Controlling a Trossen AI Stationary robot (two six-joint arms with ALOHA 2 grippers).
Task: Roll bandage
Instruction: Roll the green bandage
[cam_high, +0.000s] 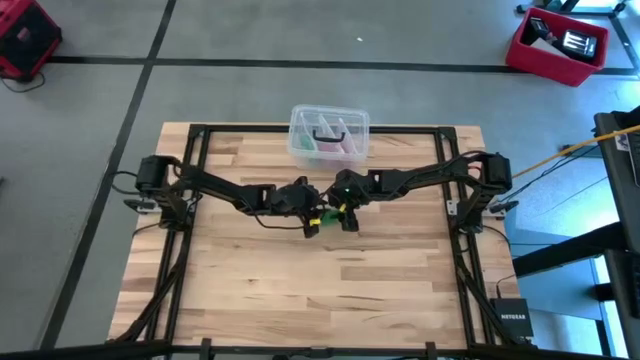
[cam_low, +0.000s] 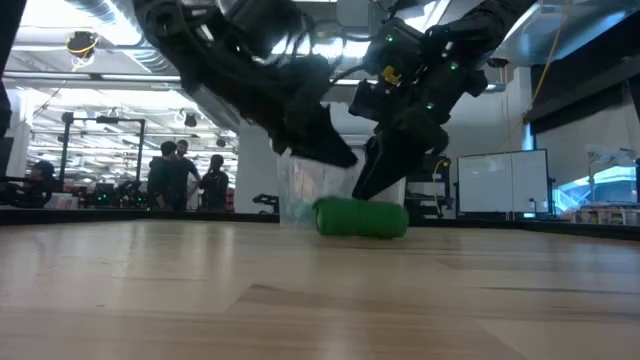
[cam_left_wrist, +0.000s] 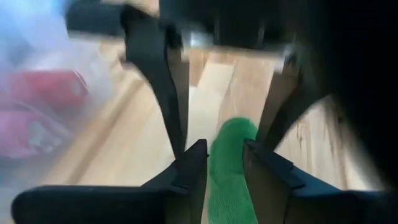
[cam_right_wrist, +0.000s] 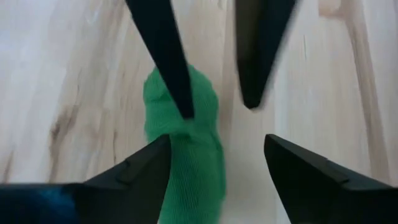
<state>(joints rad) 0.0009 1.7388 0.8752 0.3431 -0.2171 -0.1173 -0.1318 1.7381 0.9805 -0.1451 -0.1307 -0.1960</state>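
You have a wooden table (cam_high: 300, 290) of pale planks. On it lies the green bandage (cam_low: 361, 217), rolled into a small cylinder near the middle, and a clear box (cam_high: 329, 134) sits at its far edge.

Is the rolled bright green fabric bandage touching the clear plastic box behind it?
Apart. In the high view the rolled green bandage lies between the left gripper and right gripper, with bare wooden tabletop separating it from the clear plastic box.

Setting: robotics lab or workshop hall. Evidence: butcher-block tabletop (cam_high: 320, 290) on grey concrete floor (cam_high: 250, 40); exposed ceiling ducts (cam_low: 100, 15); whiteboard (cam_low: 500, 182); red bins (cam_high: 556, 45); people (cam_low: 185, 175) standing at far workstations.
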